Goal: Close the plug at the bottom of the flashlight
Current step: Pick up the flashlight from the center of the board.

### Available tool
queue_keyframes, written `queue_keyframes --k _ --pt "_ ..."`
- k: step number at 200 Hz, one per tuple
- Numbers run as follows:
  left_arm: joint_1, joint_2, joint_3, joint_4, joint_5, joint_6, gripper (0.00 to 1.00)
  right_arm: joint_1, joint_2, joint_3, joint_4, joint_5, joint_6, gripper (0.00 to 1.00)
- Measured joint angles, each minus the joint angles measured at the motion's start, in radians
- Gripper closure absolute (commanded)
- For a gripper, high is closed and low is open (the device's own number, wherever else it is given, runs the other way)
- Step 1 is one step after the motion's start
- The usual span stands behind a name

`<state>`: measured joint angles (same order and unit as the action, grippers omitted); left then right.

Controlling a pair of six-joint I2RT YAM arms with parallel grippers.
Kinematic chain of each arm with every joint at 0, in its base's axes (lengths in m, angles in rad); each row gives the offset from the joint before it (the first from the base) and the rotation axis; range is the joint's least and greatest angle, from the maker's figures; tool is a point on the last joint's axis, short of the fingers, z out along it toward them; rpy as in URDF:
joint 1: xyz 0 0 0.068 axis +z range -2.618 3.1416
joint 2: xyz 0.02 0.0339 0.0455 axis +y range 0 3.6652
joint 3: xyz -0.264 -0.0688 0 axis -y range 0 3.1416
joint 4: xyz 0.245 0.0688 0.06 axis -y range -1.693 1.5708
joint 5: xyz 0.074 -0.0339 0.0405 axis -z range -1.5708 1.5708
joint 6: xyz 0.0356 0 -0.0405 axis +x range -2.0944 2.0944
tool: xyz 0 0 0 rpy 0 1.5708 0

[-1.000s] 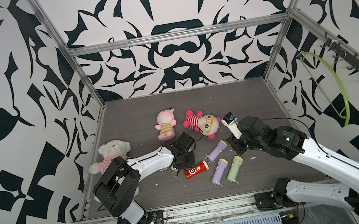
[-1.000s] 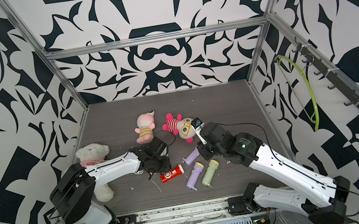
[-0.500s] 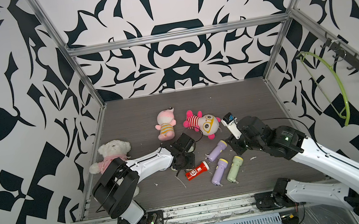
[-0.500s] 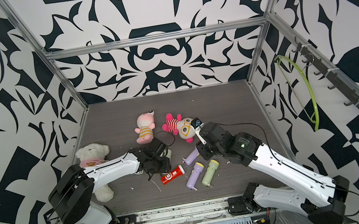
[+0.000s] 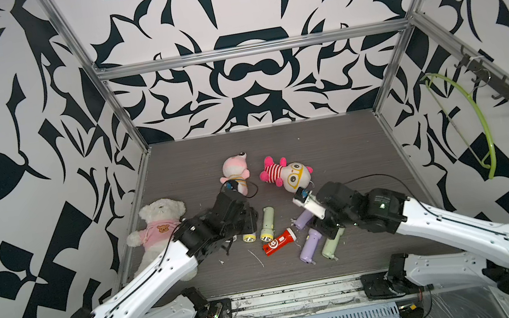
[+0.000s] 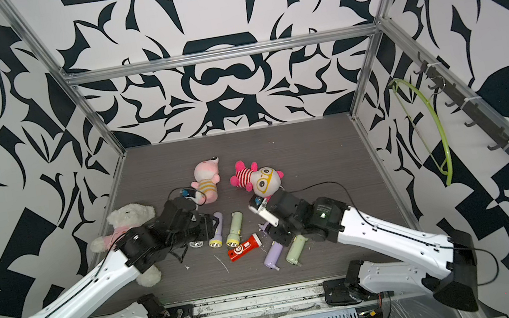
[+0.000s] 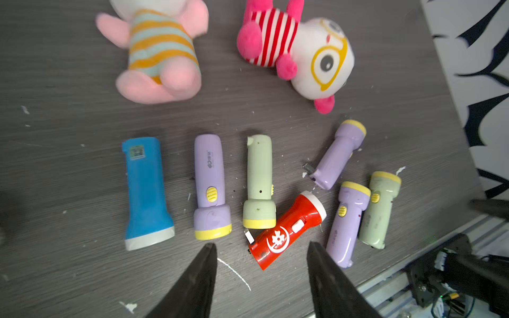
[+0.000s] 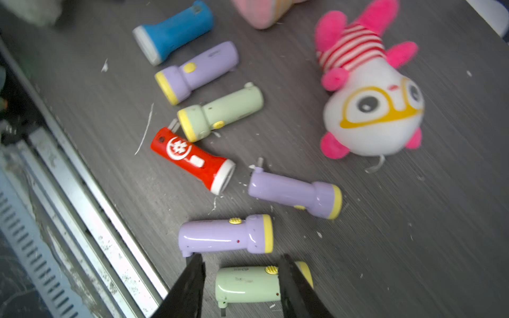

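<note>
left jaws apart and empty, near the red flashlight, low centre in both top views, its plug prongs sticking out; right jaws apart over a green flashlight; a glancing push may spin the loose body on the worktop rather than fold the plug.

The red flashlight is glossy plastic, the table matt wood-grain, the red-striped plush toy fuzzy cloth.

Red flashlight flower emblem, lettering unreadable
</note>
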<state>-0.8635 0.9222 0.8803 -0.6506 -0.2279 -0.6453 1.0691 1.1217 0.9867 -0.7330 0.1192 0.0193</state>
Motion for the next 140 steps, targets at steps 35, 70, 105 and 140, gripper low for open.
queue_keyframes --k 35,70,105,140 --pt "0.000 -0.249 -0.135 0.038 -0.038 -0.005 0.42 0.162 0.217 -0.001 0.086 0.113 -0.092 0.53" --pt "0.001 -0.297 -0.187 0.042 -0.034 0.018 0.41 0.161 0.379 0.000 0.156 0.158 -0.205 0.53" --pt "0.001 -0.304 -0.211 0.052 -0.010 0.055 0.41 0.161 0.506 0.077 0.188 0.174 -0.317 0.52" --pt "0.001 -0.321 -0.225 0.066 0.006 0.093 0.40 0.152 0.640 0.176 0.196 0.169 -0.386 0.51"
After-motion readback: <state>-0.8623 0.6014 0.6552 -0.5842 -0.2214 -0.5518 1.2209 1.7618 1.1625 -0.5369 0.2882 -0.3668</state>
